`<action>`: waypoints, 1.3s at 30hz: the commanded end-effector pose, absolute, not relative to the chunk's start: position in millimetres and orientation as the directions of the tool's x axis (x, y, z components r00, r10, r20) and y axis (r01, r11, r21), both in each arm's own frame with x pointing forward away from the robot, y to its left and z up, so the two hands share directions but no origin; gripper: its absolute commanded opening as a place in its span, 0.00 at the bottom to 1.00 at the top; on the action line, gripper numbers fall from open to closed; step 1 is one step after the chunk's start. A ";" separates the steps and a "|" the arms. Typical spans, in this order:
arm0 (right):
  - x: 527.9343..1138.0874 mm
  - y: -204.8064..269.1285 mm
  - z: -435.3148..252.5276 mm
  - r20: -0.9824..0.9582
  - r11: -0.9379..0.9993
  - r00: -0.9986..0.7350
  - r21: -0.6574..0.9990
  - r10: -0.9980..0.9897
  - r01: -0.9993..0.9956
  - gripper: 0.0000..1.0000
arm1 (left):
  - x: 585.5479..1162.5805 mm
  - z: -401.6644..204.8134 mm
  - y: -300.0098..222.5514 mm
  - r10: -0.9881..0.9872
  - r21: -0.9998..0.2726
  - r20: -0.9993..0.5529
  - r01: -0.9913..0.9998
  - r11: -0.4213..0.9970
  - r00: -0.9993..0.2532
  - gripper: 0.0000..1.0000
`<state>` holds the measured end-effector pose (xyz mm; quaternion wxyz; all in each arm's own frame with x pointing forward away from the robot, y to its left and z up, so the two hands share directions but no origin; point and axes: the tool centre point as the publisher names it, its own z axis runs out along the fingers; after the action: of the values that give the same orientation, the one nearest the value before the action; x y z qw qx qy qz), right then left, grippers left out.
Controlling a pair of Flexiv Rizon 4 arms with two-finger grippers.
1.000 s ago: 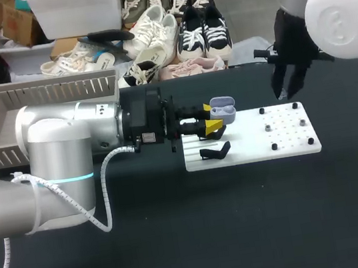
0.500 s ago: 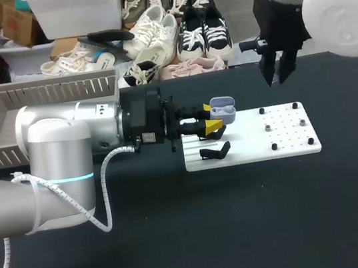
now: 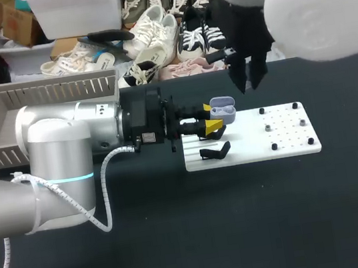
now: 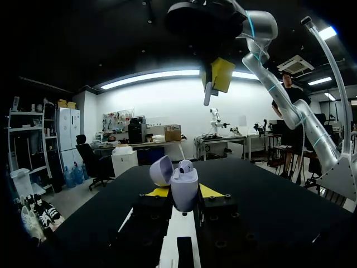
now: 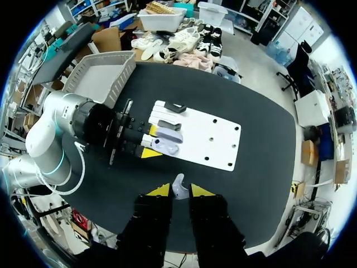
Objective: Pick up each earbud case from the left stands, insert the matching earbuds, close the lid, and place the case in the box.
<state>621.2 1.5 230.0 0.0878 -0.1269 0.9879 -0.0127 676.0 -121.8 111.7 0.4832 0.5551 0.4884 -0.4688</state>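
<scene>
Earbud case (image 4: 184, 187), lavender, lid (image 4: 160, 170) hinged back, clamped upright between the yellow tips of left gripper (image 3: 211, 117), at the end of white board (image 3: 289, 146) nearest the left arm, just beside black stand (image 3: 214, 151). Pinched in right gripper (image 5: 174, 190): one small pale earbud (image 5: 177, 187), both tips pressing on it, hanging well above the board and up from the case. Something pale and rounded seated in the case's mouth, perhaps the other earbud; hard to tell for sure. Case judged light, hard-shelled and glossy, so prone to slipping or twisting in a two-finger pinch. Best gripped across the sides of the lower body, as now, leaving lid and hinge free. Lid judged the weak part: thin hinge, not to be levered or squeezed, only pressed shut from above. Earbud likewise tiny, smooth, easily dropped or cocked. Best taken by its narrow flanks, seating end pointing down into its socket. Grey basket (image 3: 1, 113) set behind the left arm, well apart from the board.
</scene>
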 end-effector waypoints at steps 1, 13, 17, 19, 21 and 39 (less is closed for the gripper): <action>625.8 14.0 228.8 -0.149 0.965 -0.953 -0.065 -0.262 -0.255 0.00 | 676.3 111.2 -122.0 0.088 0.080 -0.993 0.995 -0.055 0.084 0.00; 626.0 24.3 227.4 -0.159 0.952 -0.939 -0.094 -0.304 -0.293 0.00 | 676.3 111.2 -122.0 0.088 0.080 -0.993 0.995 -0.055 0.084 0.00; 626.0 24.3 227.4 -0.159 0.952 -0.939 -0.094 -0.304 -0.293 0.00 | 676.3 111.2 -122.0 0.088 0.080 -0.993 0.995 -0.055 0.084 0.00; 626.0 24.3 227.4 -0.159 0.952 -0.939 -0.094 -0.304 -0.293 0.00 | 676.3 111.2 -122.0 0.088 0.080 -0.993 0.995 -0.055 0.084 0.00; 626.0 24.3 227.4 -0.159 0.952 -0.939 -0.094 -0.304 -0.293 0.00 | 676.3 111.2 -122.0 0.088 0.080 -0.993 0.995 -0.055 0.084 0.00; 624.0 37.6 214.6 -0.134 0.956 -0.947 -0.075 -0.292 -0.284 0.00 | 676.3 111.2 -122.0 0.088 0.080 -0.993 0.995 -0.055 0.084 0.00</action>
<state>622.3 35.4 217.4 0.0741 -0.1499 0.9856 -0.0257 676.0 -121.9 111.7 0.4832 0.5551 0.4884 -0.4688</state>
